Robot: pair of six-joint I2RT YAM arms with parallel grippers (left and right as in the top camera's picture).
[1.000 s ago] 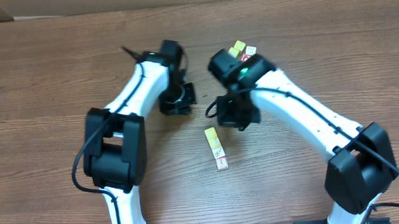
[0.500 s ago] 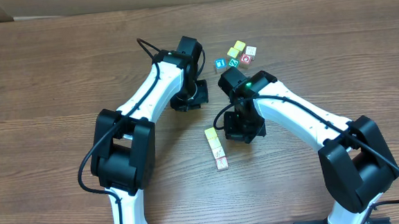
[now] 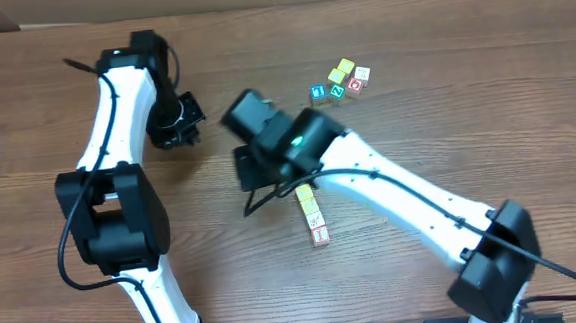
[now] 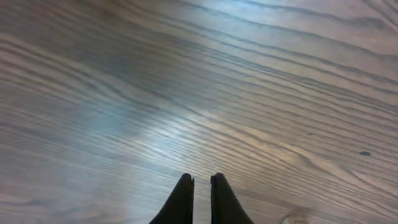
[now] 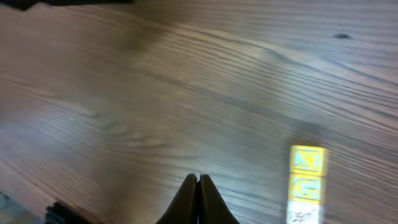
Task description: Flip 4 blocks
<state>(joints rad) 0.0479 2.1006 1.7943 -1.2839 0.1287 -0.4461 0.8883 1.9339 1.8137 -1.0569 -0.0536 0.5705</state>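
Note:
The blocks lie in a small cluster at the back right of the table: two yellow-faced cubes (image 3: 346, 67) (image 3: 336, 76), a teal-faced one (image 3: 336, 91) and a red-faced one (image 3: 354, 84). My left gripper (image 3: 180, 123) (image 4: 200, 180) is far to their left over bare wood, shut with nothing in it. Near the table's middle, my right gripper (image 3: 254, 172) (image 5: 198, 178) is also shut and empty, well short of the cluster.
A blue-faced cube (image 3: 317, 93) and a white-topped cube (image 3: 362, 73) sit in the same cluster. A short row of cubes (image 3: 312, 215) lies mid-table, just right of my right gripper; its yellow end (image 5: 307, 159) shows in the right wrist view.
Both arms have swung left. The left gripper went from beside the cluster to the far left. The right gripper moved from next to the row to its upper left.

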